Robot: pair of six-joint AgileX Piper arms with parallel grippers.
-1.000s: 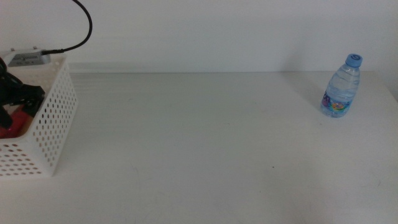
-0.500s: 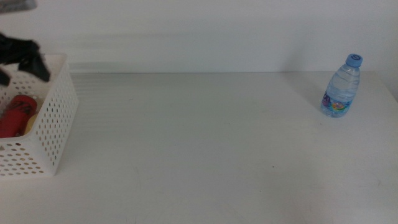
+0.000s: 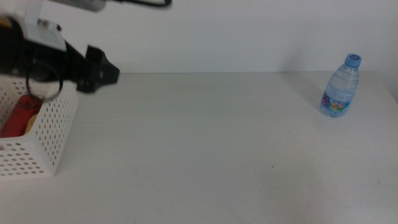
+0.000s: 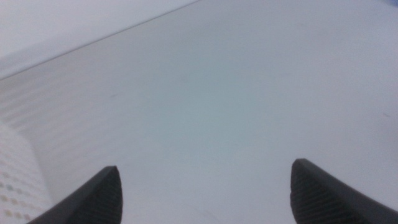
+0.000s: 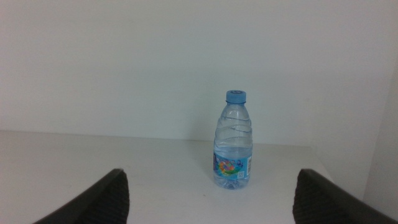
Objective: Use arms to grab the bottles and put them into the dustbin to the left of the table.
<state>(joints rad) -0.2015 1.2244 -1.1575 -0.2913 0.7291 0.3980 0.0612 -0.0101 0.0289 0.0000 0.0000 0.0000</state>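
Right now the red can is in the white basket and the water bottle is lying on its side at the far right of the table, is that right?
Not quite. The red can is in the white basket, but the water bottle stands upright, cap on top, at the far right of the table. The middle view shows it, and the right wrist view confirms it.

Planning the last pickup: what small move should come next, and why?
Probably ease the right claw forward toward the small clear blue-capped water bottle: it stands upright and alone, facing the open jaws. The left claw is open and empty beside the white perforated plastic basket, where the slim red can already lies.
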